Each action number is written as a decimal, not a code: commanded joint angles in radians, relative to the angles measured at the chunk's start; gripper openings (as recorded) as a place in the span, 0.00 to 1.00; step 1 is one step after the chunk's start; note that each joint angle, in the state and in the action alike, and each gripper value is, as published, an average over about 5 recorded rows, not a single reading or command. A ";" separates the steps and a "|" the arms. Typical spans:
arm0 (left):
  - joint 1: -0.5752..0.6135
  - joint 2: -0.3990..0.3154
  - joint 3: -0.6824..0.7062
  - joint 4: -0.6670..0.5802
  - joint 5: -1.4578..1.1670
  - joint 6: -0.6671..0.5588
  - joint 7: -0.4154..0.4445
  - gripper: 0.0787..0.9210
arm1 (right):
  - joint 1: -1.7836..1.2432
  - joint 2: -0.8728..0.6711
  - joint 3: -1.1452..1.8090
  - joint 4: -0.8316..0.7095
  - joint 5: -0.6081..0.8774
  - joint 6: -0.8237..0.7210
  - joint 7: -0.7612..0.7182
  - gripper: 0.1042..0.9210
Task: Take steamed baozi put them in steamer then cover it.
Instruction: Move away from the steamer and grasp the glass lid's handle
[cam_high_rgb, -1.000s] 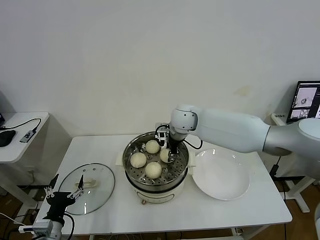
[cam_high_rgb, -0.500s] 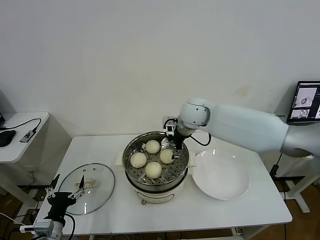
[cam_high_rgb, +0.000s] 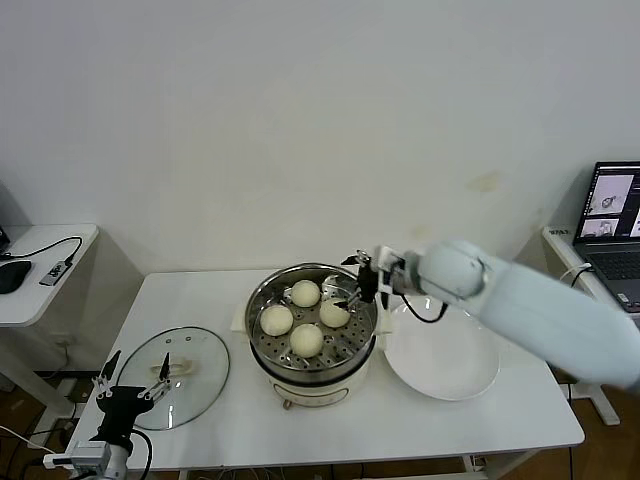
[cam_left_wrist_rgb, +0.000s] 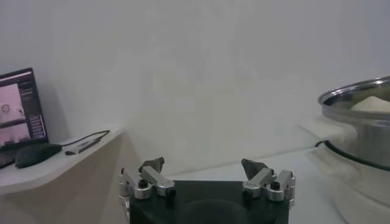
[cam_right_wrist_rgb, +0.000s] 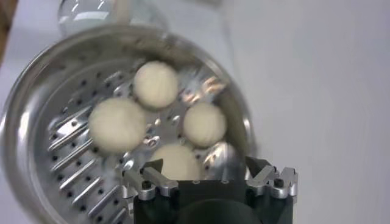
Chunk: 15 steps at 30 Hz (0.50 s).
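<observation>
Several cream baozi (cam_high_rgb: 306, 340) lie on the perforated tray inside the steel steamer (cam_high_rgb: 262, 325) at the table's middle; they also show in the right wrist view (cam_right_wrist_rgb: 117, 123). My right gripper (cam_high_rgb: 355, 282) is open and empty, hovering above the steamer's right rim, beside the nearest bun (cam_high_rgb: 334, 313). The glass lid (cam_high_rgb: 180, 370) lies flat on the table at the left. My left gripper (cam_high_rgb: 130, 381) is open and empty, raised above the table's front left corner near the lid; in the left wrist view it (cam_left_wrist_rgb: 204, 167) faces the steamer's side (cam_left_wrist_rgb: 359, 131).
An empty white plate (cam_high_rgb: 445, 350) lies right of the steamer, under my right arm. A side desk (cam_high_rgb: 40, 265) with a mouse and cable stands at the far left. A laptop (cam_high_rgb: 610, 205) stands at the far right.
My right gripper has lifted out of the steamer and turned, off the bun it was over; that bun stays on the tray. The left arm has not moved.
</observation>
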 joint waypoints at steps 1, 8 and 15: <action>0.004 -0.005 0.004 0.006 0.005 -0.010 -0.001 0.88 | -0.848 -0.018 0.776 0.131 -0.210 0.390 0.230 0.88; 0.009 -0.016 0.023 0.018 0.098 -0.019 -0.018 0.88 | -1.183 0.314 1.184 0.148 -0.364 0.586 0.159 0.88; 0.007 -0.033 -0.034 0.100 0.669 -0.115 -0.154 0.88 | -1.392 0.604 1.356 0.196 -0.446 0.647 0.142 0.88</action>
